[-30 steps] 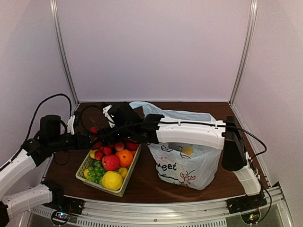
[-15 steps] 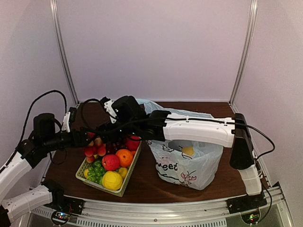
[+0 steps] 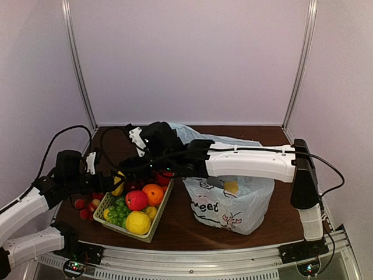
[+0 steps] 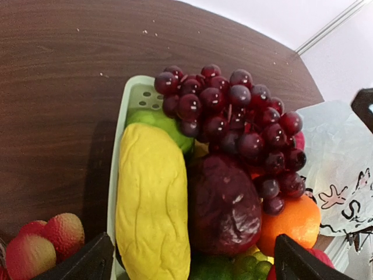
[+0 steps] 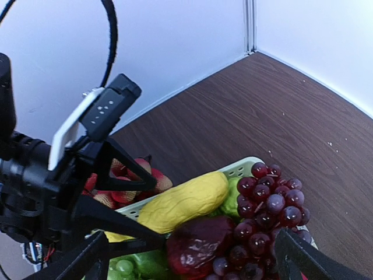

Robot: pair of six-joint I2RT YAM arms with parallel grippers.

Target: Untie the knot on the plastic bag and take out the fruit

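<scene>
While both arms are reaching over the pale green slotted plastic basket point(image 4: 137, 88) on the dark brown wooden surface point(image 4: 58, 87), the step in hand is, by judgement, taking out the fruit.

- Left gripper point(image 4: 189, 248): jaws standing wide apart, gripping nothing, hovering just above the long lumpy yellow fruit point(image 4: 151, 204) that is lying along the basket's left wall, beside the bunch of dark purple grapes point(image 4: 233, 122).
- Right gripper point(image 5: 192, 242): also spread wide and empty, hanging over the basket's far end, with its white arm stretching across above the bag.
- Thin translucent pale blue plastic bag with dark print point(image 3: 233, 213): sitting just right of the basket. A small yellow lemon-like fruit point(image 3: 231, 186) is showing through its film. The knot cannot be told, since the right arm is hiding the bag's mouth.
- Small red lumpy fruits point(image 3: 86, 207): lying on the surface left of the basket.

Next move, as judged: one gripper is needing to cross to the bag's mouth, loosen it if it is tied, and close gently on the yellow piece without snagging the film.
</scene>
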